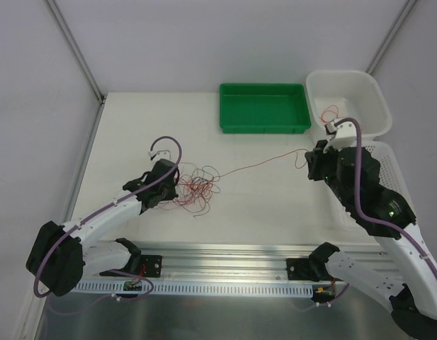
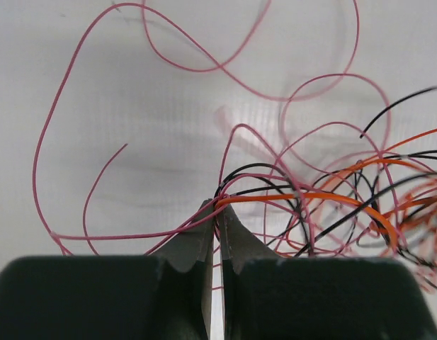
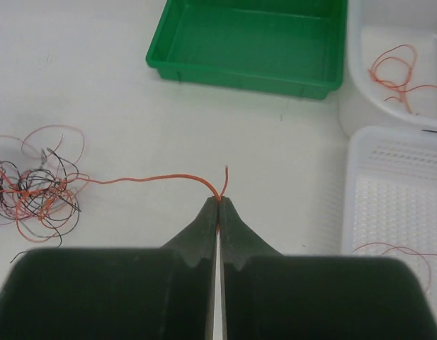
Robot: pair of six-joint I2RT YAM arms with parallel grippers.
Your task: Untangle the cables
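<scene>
A tangle of thin red, orange and black cables (image 1: 195,188) lies left of the table's middle; it also shows in the right wrist view (image 3: 37,188). My left gripper (image 1: 174,185) sits at its left edge, shut on pink and orange strands (image 2: 219,205) of the bundle. One orange cable (image 1: 264,161) runs stretched from the tangle to my right gripper (image 1: 308,152). In the right wrist view my right gripper (image 3: 218,200) is shut on that orange cable (image 3: 154,178) near its end, a short tip sticking up.
A green tray (image 1: 263,108) stands at the back middle. A white tub (image 1: 367,88) at the back right holds a loose red cable (image 3: 395,74). A white perforated basket (image 3: 395,205) lies in front of it with a thin red strand (image 3: 388,248) inside.
</scene>
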